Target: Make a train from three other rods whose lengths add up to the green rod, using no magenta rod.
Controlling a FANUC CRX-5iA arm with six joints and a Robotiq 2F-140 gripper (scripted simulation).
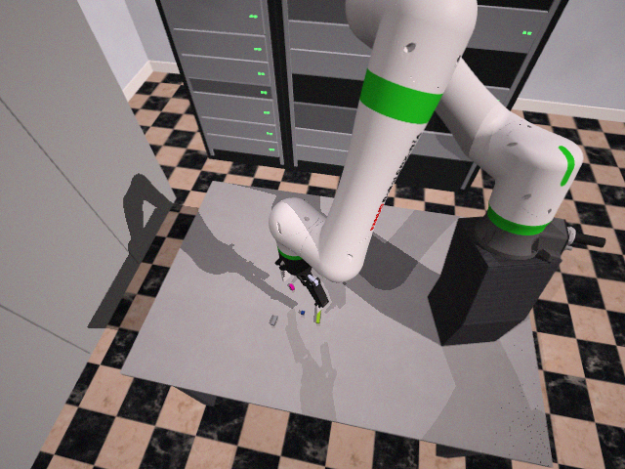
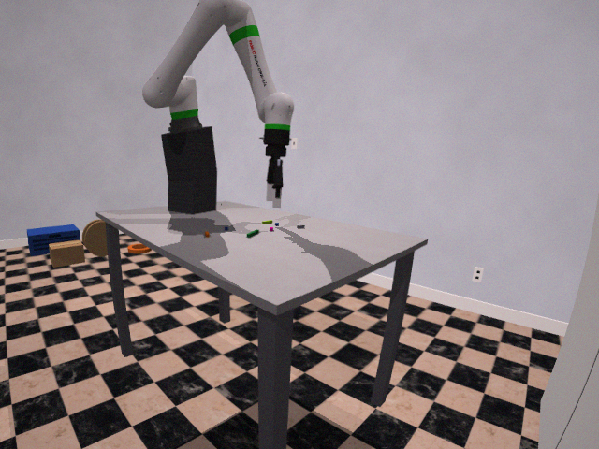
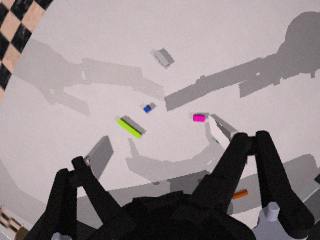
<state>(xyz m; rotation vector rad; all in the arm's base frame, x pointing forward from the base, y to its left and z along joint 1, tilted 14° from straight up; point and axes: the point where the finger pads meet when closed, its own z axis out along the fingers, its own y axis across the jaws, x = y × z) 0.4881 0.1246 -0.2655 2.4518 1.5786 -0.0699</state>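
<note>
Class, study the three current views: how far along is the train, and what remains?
No train stands yet: the grey rod, lime rod and orange rod lie apart. The end effector is open above the table, nothing in hand. Left: choose three rods matching the green rod, line them up end to end, release.

Server room with equipment racks (image 1: pixel 286 101)

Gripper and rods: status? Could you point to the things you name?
Gripper (image 1: pixel 303 290) (image 2: pixel 274 203) (image 3: pixel 159 134) open, above the table, nothing held. Lime rod (image 1: pixel 318 317) (image 2: pixel 267 222) (image 3: pixel 130 128), grey rod (image 1: pixel 272 320) (image 2: pixel 300 226) (image 3: pixel 163 57) and nearer blue rod (image 1: pixel 302 312) (image 2: pixel 276 224) (image 3: pixel 147 108) lie apart, no train yet. Magenta rod (image 1: pixel 291 286) (image 2: pixel 271 229) (image 3: pixel 199 118) close by, could crowd the jaws.
</note>
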